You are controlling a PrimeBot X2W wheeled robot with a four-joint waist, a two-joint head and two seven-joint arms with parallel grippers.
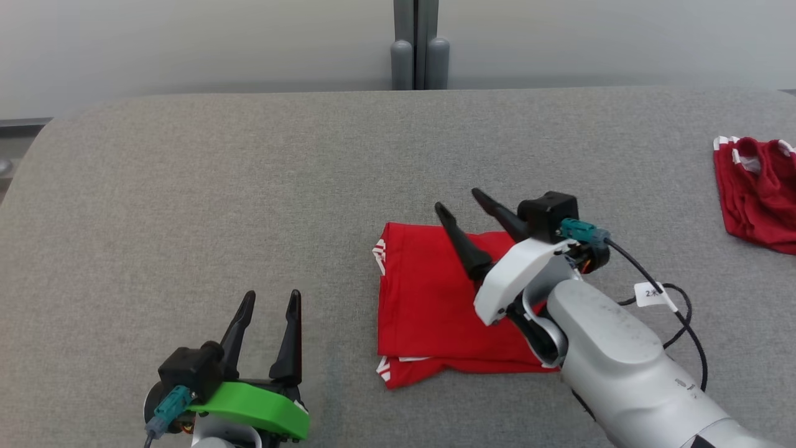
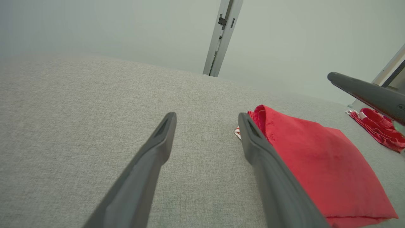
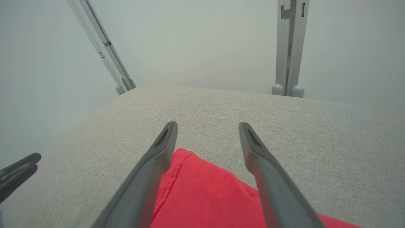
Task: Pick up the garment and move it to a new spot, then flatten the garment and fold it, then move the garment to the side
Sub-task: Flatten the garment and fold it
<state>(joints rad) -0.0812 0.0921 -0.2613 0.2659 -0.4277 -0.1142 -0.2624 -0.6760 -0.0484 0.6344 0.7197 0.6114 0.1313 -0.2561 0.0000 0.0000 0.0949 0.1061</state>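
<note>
Head view: garment (image 1: 435,305) is a folded red rectangle in the middle of the bench (image 1: 186,186). Fold looks done to me, so what's left is the shift to the side. My right fingers (image 1: 463,246) hang over the middle of its far edge, spread wide, holding nothing. Left fingers (image 1: 290,336) are wide apart too, empty, near-left and clear of the cloth. Garment is near square, with its edges square to the bench. Striped trim faces my left. I'd call the long axis left-right, marginally. Second red garment (image 1: 755,199) sits well apart, far right.

Left wrist view: garment (image 2: 316,158) lies just beside one of my left fingers (image 2: 272,177), not between them.

Right wrist view: garment's far edge sits under the gap in my right fingers (image 3: 158,152), untouched.

Next: come down on an edge, pinch all layers, then slide or lift without opening the fold.
</note>
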